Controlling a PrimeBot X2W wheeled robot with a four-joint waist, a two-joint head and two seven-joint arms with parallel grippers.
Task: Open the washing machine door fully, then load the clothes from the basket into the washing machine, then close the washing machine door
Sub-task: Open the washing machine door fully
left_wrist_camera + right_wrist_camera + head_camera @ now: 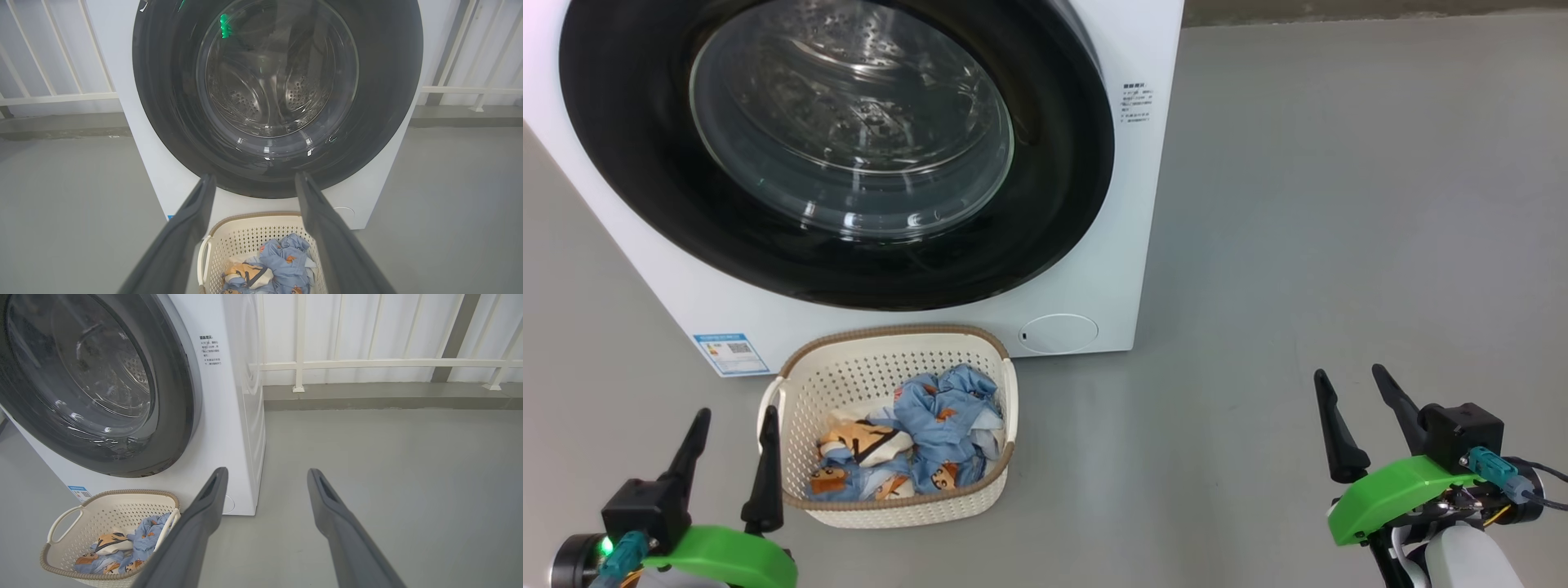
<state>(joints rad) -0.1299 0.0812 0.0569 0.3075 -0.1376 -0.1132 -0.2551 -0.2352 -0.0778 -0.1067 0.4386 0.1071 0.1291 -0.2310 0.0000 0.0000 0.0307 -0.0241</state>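
The white washing machine [1094, 269] stands ahead with its black-rimmed door [841, 155] flat against the front. The steel drum [265, 94] shows through the glass. On the floor before it sits the cream basket [866, 367] holding blue printed clothes [939, 425] and a cream piece. My left gripper [734, 414] is open beside the basket's left handle, low at the left. My right gripper [1349, 374] is open over bare floor, far right of the basket. The left wrist view has the door [278, 163] and basket [249, 232] between the fingers.
Grey floor [1339, 204] spreads wide to the machine's right. A white railing [388, 363] and wall run behind it. A blue label sticker [731, 353] sits at the machine's lower left corner, and a round cover [1058, 333] at its lower right.
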